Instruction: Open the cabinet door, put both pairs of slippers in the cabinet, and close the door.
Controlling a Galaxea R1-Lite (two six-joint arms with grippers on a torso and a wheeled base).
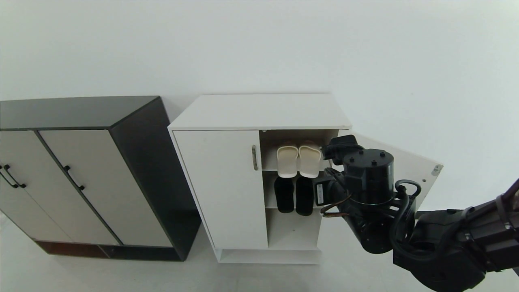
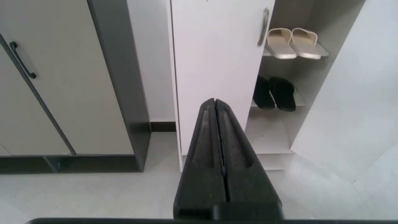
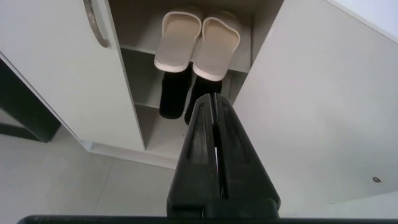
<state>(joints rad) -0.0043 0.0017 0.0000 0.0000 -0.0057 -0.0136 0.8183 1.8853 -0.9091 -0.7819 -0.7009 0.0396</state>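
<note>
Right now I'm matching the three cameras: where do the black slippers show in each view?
Head view: black slippers on the middle shelf, right of the closed door.
Left wrist view: black slippers on that same shelf.
Right wrist view: black slippers there, one partly behind the right gripper.
Shared landmark: cream slippers one shelf above.

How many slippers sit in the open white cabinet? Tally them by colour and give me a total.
cream slippers: 2
black slippers: 2
Total: 4
</note>
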